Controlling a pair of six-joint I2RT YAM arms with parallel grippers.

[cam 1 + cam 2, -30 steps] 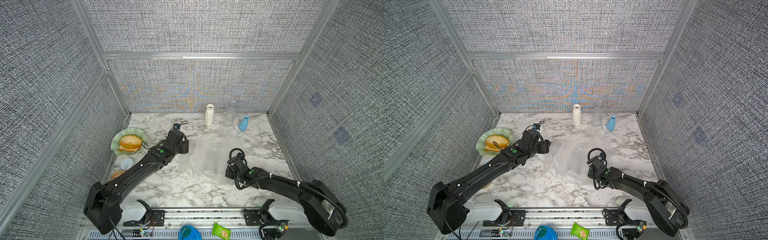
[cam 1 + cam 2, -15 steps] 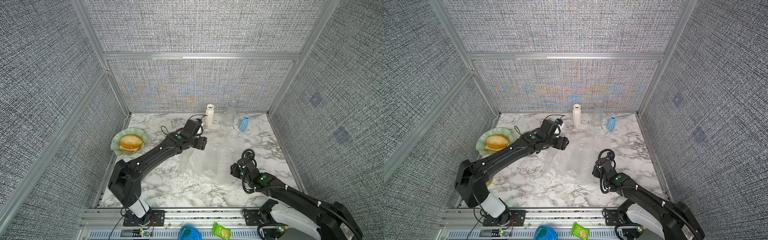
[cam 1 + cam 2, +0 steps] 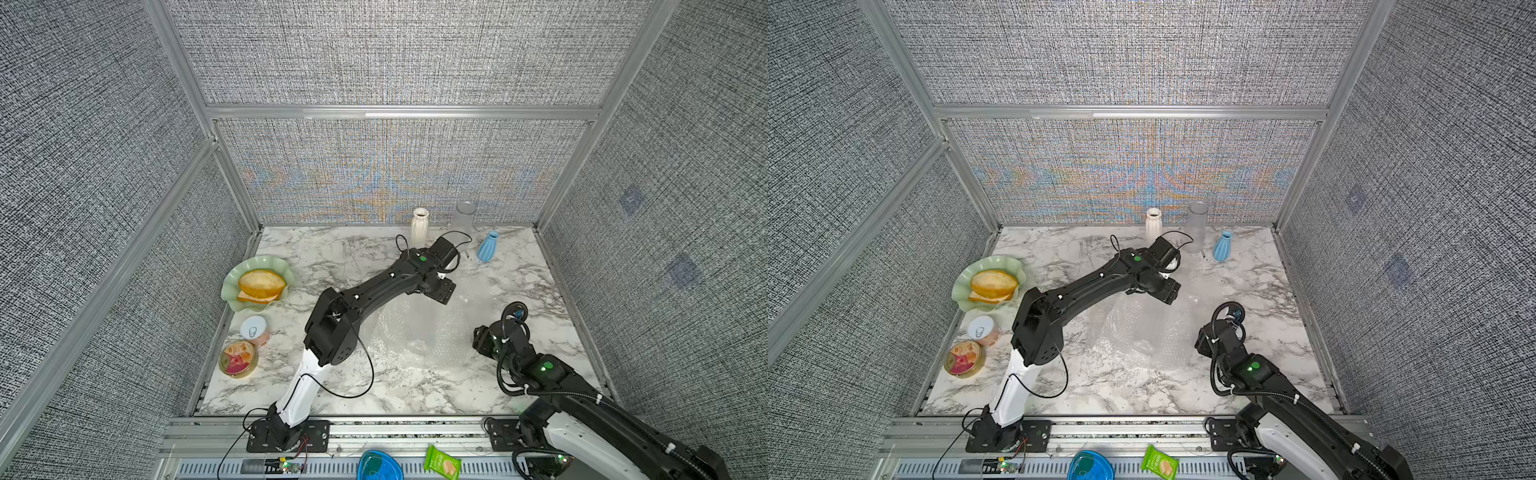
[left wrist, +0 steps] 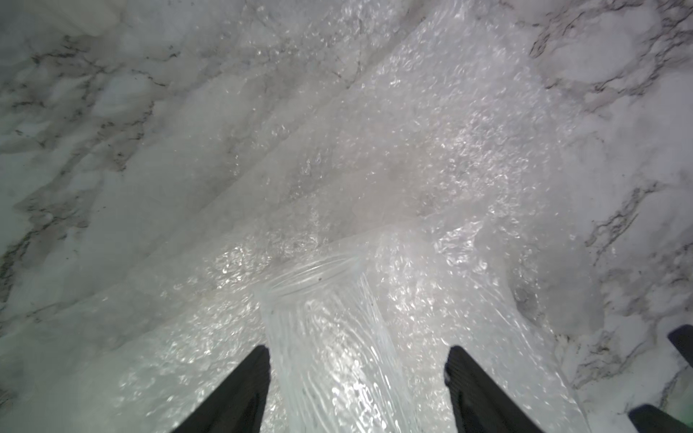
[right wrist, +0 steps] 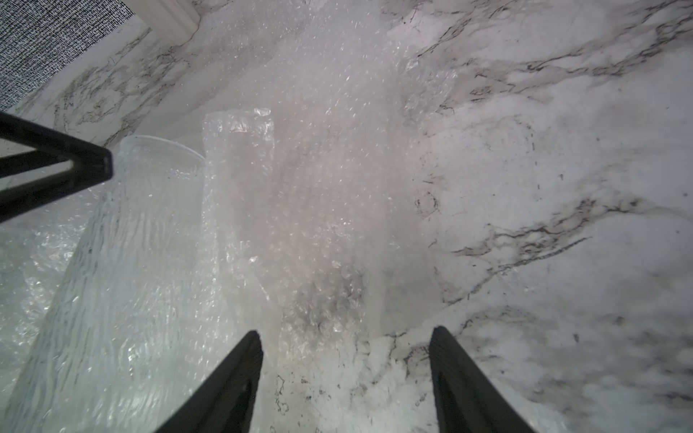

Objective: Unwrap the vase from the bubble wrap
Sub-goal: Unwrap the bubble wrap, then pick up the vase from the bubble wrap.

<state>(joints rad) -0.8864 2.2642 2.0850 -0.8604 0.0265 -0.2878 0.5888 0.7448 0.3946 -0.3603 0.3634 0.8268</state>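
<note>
My left hand (image 4: 357, 348) sits spread astride the clear vase (image 4: 322, 318) lying on bubble wrap (image 4: 431, 157); right hand (image 5: 345, 331) spread too.

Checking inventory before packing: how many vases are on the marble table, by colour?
White vase: 1
Blue vase: 1
Clear vase: 2, the upright clear vase at the back and the lying clear vase on the bubble wrap
Total: 4

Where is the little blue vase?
In both top views, the blue vase stands at the back of the marble table, just right of the tall clear vase.
</note>
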